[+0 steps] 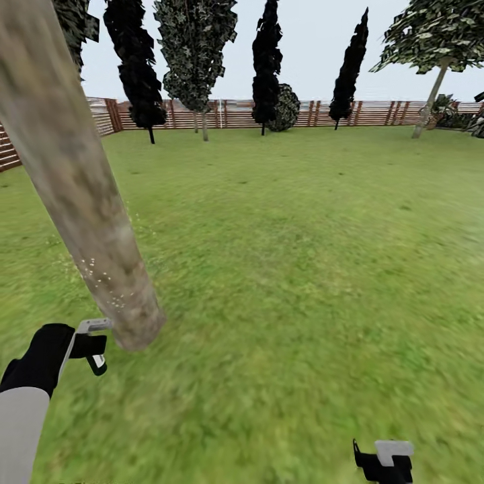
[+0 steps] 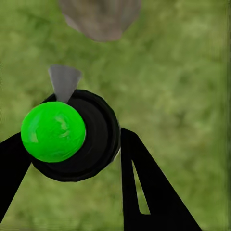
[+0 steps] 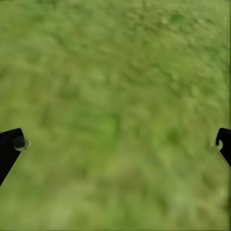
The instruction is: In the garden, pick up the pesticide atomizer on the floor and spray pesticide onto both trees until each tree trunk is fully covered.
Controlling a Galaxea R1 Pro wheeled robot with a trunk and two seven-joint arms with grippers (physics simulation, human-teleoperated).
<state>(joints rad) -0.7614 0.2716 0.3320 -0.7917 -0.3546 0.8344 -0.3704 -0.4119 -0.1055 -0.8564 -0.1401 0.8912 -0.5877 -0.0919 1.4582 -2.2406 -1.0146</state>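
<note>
Between left claw (image 2: 72,159) fingers: atomizer (image 2: 79,137)

No words, numbers, labels or signs to read anywhere, not on any thing here.

Left end effector (image 1: 94,346) clamped, arm extended forward, right end effector (image 3: 115,144) spread wide, held low

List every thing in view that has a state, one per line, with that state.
left gripper: shut on the pesticide atomizer, near the trunk's base.
pesticide atomizer: held between the jaws, off the grass, green ball on top.
tree trunk: standing; whitish specks only on a low patch.
pesticide: sparse dots on bark.
right gripper: open, empty, above grass.
</note>
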